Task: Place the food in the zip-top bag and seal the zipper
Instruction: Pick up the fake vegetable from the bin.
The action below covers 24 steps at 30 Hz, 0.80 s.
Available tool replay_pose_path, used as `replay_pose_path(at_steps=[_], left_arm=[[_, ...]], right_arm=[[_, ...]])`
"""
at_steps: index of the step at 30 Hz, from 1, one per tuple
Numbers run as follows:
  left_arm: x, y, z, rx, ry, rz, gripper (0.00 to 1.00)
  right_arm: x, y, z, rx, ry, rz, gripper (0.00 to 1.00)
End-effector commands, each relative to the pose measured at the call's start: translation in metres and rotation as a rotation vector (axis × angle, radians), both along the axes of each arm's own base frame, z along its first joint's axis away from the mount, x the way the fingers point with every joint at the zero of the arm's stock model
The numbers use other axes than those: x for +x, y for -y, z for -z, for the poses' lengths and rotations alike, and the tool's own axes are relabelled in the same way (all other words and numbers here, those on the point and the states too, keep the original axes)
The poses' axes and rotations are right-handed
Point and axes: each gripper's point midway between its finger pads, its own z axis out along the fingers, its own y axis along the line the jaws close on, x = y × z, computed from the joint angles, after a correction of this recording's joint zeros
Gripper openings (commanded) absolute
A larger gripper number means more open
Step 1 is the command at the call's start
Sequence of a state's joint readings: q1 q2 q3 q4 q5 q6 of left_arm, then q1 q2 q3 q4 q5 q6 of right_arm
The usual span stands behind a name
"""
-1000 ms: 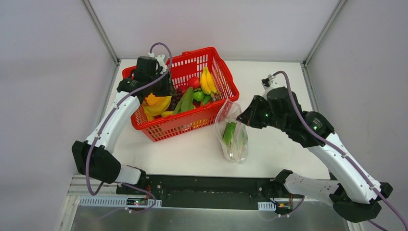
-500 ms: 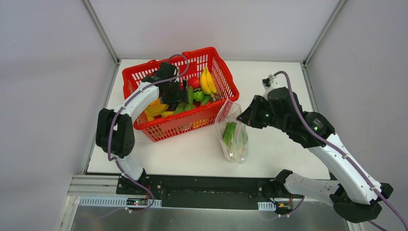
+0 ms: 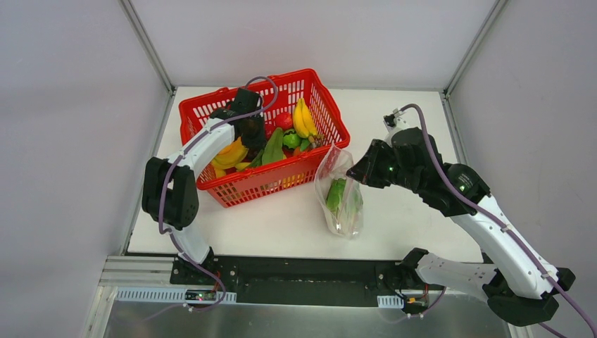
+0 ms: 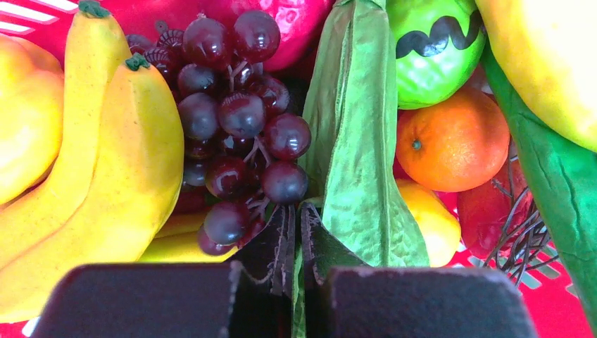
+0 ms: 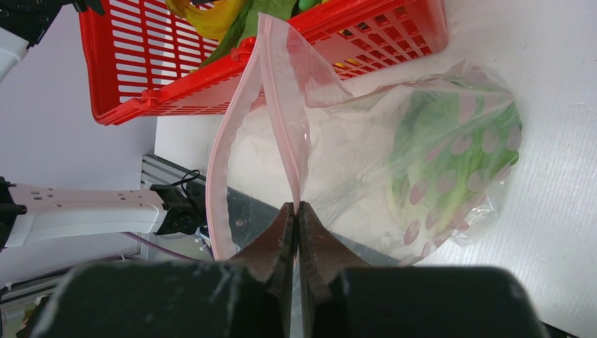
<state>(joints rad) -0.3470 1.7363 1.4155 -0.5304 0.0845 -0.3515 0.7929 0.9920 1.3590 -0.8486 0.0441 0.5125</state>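
Since a moment ago, the left arm has moved down. It has lowered its left gripper [image 3: 251, 132] into the red basket [image 3: 281, 176]. The right arm and the bag have not moved.

Closest to me, on the white table [image 3: 281, 225], is the zip-top bag [image 3: 331, 163], just in front of the basket's right corner. Its bottom rests on the table and its mouth is lifted up. One green lettuce [image 3: 338, 197] is inside it. The right gripper [image 5: 296, 211] has its fingers pressed tight together on the edge of the bag's mouth, pinching the plastic right by the pink zipper [image 5: 220, 151]. The mouth hangs open, and the two sides of the zipper are apart.

Farther back is the basket, full of toy food. The left gripper is down among it. Its fingers are squeezed together, and a thin bit of a long green leaf [image 4: 359, 141] shows between them, so it is pinching the leaf's near edge. Purple grapes [image 4: 236, 120] lie just left of the leaf, right beside the left finger. Yellow bananas [image 4: 120, 162] are left of the grapes. An orange [image 4: 450, 141] sits right of the leaf, with a round green fruit [image 4: 436, 49] behind it. At the far side a red apple [image 3: 284, 120] lies beside a second banana bunch [image 3: 304, 118].
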Motion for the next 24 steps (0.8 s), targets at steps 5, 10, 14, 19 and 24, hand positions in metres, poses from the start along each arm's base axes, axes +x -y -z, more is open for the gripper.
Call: replay_pose_path(at_steps=[5, 10, 14, 19, 24], left_arm=[[0.000, -0.008, -0.036, 0.016, 0.099, -0.004, 0.00], [-0.009, -0.015, -0.073, 0.009, 0.198, -0.002, 0.00], [-0.016, -0.021, -0.102, 0.000, 0.276, -0.002, 0.00], [-0.024, -0.023, -0.124, -0.018, 0.325, 0.001, 0.00], [-0.033, -0.021, -0.148, -0.070, 0.401, 0.016, 0.00]], right_arm=[[-0.001, 0.001, -0.015, 0.044, 0.048, 0.000, 0.07], [-0.001, 0.000, -0.015, 0.047, 0.048, -0.001, 0.07], [-0.001, 0.000, -0.016, 0.052, 0.049, -0.002, 0.07], [-0.001, -0.001, -0.015, 0.054, 0.044, -0.004, 0.07], [-0.001, -0.001, -0.016, 0.057, 0.048, -0.001, 0.07]])
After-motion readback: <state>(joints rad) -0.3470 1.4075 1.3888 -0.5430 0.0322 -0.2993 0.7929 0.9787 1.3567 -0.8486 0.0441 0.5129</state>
